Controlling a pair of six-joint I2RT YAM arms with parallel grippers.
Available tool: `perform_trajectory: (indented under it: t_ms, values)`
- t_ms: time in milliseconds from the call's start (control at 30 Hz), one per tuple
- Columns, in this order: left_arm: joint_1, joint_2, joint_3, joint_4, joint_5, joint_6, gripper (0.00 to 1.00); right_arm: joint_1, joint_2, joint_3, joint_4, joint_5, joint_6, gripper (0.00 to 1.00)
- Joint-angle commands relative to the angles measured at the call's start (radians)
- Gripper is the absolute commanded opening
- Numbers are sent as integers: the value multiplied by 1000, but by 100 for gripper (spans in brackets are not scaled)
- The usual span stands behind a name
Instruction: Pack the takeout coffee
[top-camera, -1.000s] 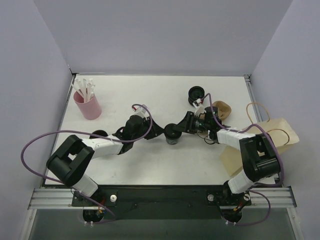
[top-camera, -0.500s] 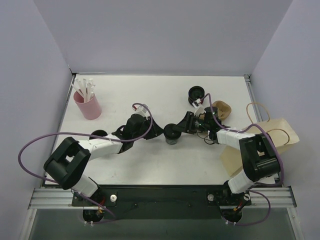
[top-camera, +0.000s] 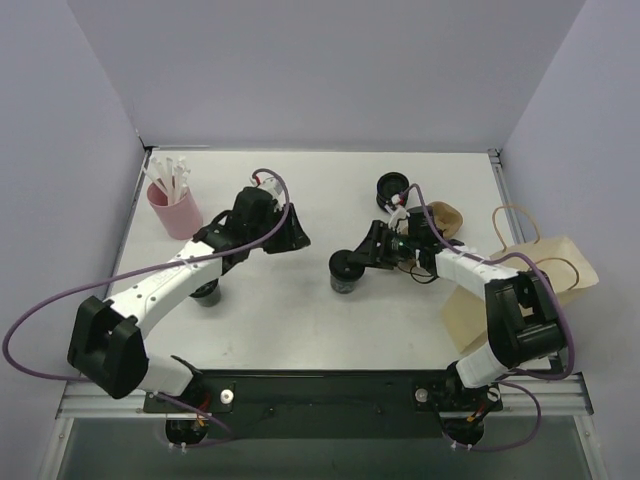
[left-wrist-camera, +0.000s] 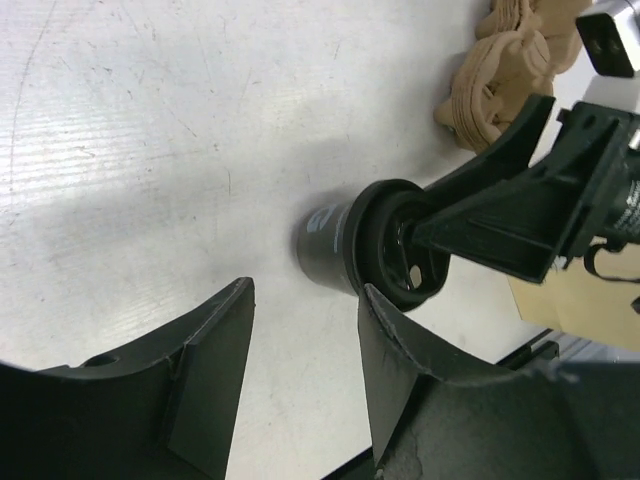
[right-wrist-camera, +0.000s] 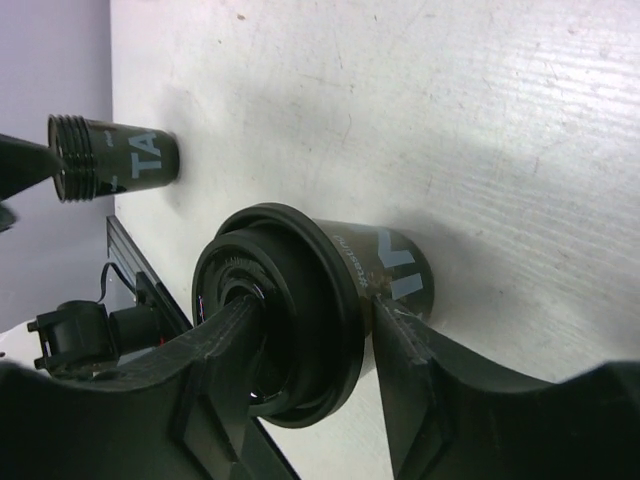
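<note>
The takeout coffee (top-camera: 343, 272) is a small black cup with a black lid, standing near the table's middle. It also shows in the left wrist view (left-wrist-camera: 335, 248) and the right wrist view (right-wrist-camera: 400, 268). My right gripper (top-camera: 358, 258) is opening at its lid edge, with one finger on the lid top and the other against the cup wall under the rim (right-wrist-camera: 318, 310). My left gripper (top-camera: 288, 236) is open and empty, well to the left of the cup (left-wrist-camera: 305, 300). The brown paper bag (top-camera: 540, 280) stands open at the right edge.
Another black cup with a ribbed top (top-camera: 205, 292) sits under my left forearm and shows in the right wrist view (right-wrist-camera: 110, 158). A pink cup of white sticks (top-camera: 175, 212) stands far left. A stack of black lids (top-camera: 392, 187) and brown sleeves (top-camera: 447, 218) are behind my right gripper.
My left gripper has drawn back from the cup, up and to the left, and is open. My right gripper is opening at the cup, which has barely moved.
</note>
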Motion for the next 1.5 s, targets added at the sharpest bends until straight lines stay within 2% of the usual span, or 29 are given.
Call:
perform_trajectory:
  t_ms: [0,167,333,433,500,567,667,800,1033,1133,1233,1467]
  values:
    - [27,-97,-7,-80,80,91,57,1,-21,85,-220,14,-39,49]
    - [31,-180,-57,-106,86,162,64,-1,-35,185,-329,20,-73,61]
    - [36,-236,-92,-173,84,228,71,-6,-70,249,-432,57,-110,67]
    - [34,-287,-129,-196,100,262,87,7,-118,298,-533,138,-152,67]
    - [33,-342,-158,-209,120,281,95,34,-145,330,-628,250,-189,67]
    - [31,-394,-225,-204,141,295,97,94,-191,353,-671,369,-235,68]
    - [-21,-496,-270,-198,135,302,97,178,-231,358,-711,471,-287,72]
    - [-71,-575,-281,-199,32,317,97,231,-224,366,-713,525,-314,79]
    - [-85,-583,-256,-242,-50,332,97,317,-141,407,-716,569,-375,82]
    - [-87,-599,-267,-242,-57,332,97,356,-110,422,-716,574,-399,87]
    - [-93,-599,-262,-245,-69,334,97,396,-86,436,-715,614,-425,88]
    - [-96,-608,-261,-259,-95,331,97,418,-27,462,-715,698,-455,89]
